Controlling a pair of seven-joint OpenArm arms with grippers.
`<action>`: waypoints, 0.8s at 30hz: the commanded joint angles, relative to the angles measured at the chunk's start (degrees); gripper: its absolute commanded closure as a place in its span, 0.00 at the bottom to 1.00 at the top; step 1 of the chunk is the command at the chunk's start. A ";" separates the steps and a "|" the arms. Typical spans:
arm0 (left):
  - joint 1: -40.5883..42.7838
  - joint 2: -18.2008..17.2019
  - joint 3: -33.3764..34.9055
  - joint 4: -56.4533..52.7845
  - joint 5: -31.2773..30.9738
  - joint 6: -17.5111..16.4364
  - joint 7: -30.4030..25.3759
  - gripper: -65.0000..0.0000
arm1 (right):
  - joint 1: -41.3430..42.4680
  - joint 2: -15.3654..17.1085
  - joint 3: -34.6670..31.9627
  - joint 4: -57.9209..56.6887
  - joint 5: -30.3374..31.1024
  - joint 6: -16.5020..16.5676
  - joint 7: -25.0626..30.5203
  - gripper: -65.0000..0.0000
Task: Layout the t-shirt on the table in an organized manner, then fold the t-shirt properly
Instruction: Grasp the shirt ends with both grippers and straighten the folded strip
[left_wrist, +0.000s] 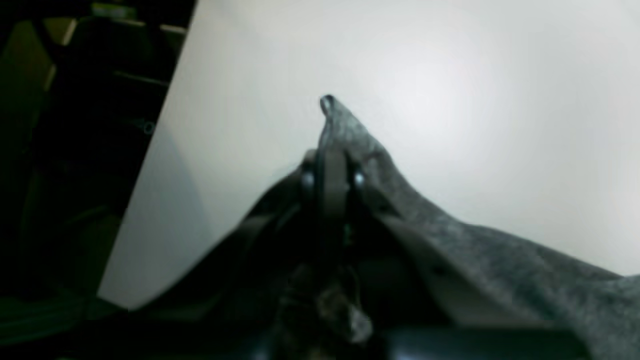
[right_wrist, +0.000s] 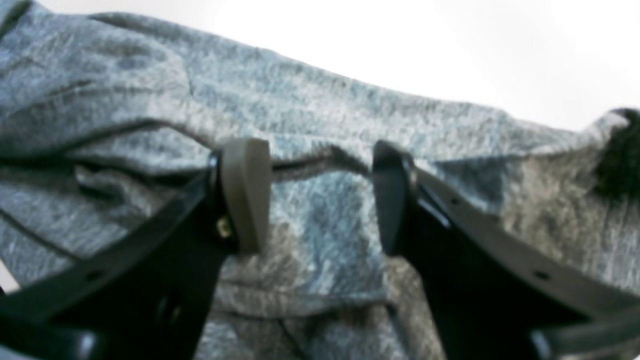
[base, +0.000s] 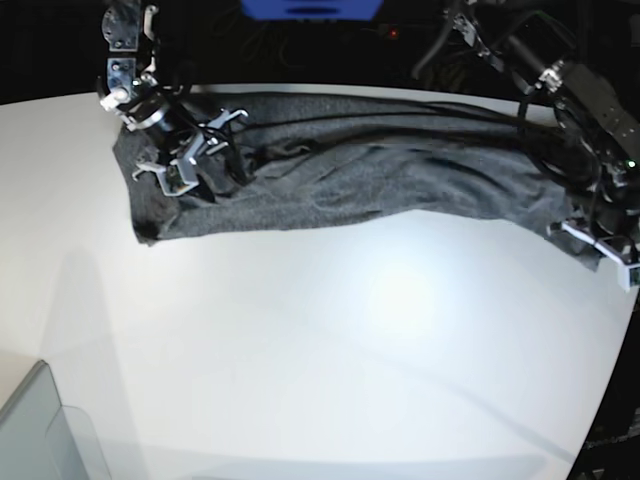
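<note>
The dark grey t-shirt (base: 380, 180) lies stretched in a long, wrinkled band across the far part of the white table (base: 330, 340). At the band's right end, near the table's curved edge, my left gripper (base: 598, 240) is shut on the shirt's edge. In the left wrist view the left gripper (left_wrist: 330, 167) pinches a raised peak of the t-shirt (left_wrist: 475, 250) above the table (left_wrist: 425, 75). Over the band's left end my right gripper (base: 195, 150) is open. Seen from the right wrist, the right gripper (right_wrist: 320, 200) has its pads (right_wrist: 245, 195) apart just over folds of the t-shirt (right_wrist: 300, 110).
A translucent grey bin corner (base: 40, 430) sits at the front left of the table. A blue object (base: 310, 8) and cables stand behind the far edge. In the left wrist view the table edge (left_wrist: 150, 165) drops to dark floor on the left.
</note>
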 joint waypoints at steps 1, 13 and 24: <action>0.09 -1.14 -0.98 0.66 -1.48 -0.28 -0.92 1.00 | 0.46 0.14 -0.05 0.88 0.81 0.60 1.68 0.49; 5.98 -3.25 -2.65 -7.86 -4.47 -0.28 -6.20 1.00 | -0.15 0.05 -0.14 0.88 0.90 0.60 1.68 0.49; 6.86 -3.25 -5.11 -9.45 -4.20 -0.19 -10.42 0.97 | -1.21 0.40 0.30 1.23 0.90 0.60 1.77 0.49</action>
